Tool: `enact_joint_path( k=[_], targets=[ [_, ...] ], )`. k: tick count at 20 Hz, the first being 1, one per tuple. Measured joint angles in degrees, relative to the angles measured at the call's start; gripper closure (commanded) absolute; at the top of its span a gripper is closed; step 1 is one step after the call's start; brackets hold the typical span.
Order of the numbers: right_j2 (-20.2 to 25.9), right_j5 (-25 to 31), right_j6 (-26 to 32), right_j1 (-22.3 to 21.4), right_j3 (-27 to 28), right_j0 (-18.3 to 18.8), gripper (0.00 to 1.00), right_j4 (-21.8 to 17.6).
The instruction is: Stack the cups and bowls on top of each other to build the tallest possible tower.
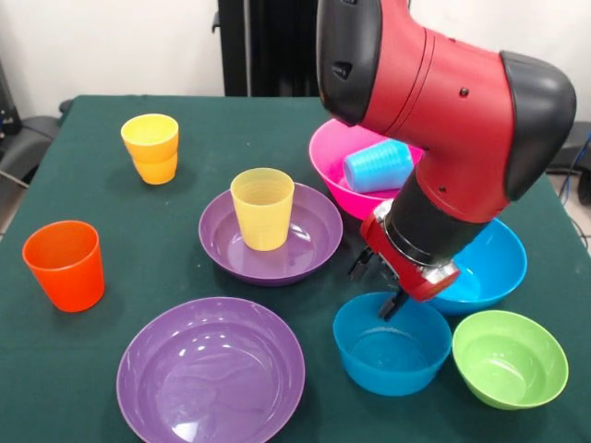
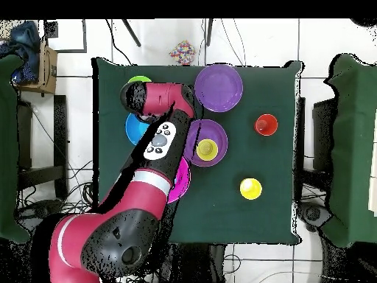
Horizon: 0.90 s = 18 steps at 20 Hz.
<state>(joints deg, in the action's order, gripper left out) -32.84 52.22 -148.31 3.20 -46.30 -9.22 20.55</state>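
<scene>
Blue plastic sits under our gripper (image 1: 386, 293): the small blue bowl (image 1: 391, 344), with the green bowl (image 1: 510, 358) at its 3 o'clock. The gripper stands open. The ribbed yellow cup (image 1: 263, 208) stands in a purple bowl (image 1: 271, 234) at 10 o'clock.

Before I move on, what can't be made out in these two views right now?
- End effector state: front view, open; overhead, the arm covers it.
- Big blue bowl: partly behind the arm in front, partly hidden overhead.
- Light blue cup in the pink bowl: arm covers it overhead.
</scene>
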Motion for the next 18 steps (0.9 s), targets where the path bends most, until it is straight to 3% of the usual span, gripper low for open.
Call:
enact_joint_path(
  k=[17, 18],
  targets=[
    [-0.3, -4.0, 0.0, 1.1, 0.01, 0.01, 0.0, 0.0],
    [-0.3, -4.48, 0.0, 1.16, 0.0, 0.01, 1.0, 0.01]
  ],
)
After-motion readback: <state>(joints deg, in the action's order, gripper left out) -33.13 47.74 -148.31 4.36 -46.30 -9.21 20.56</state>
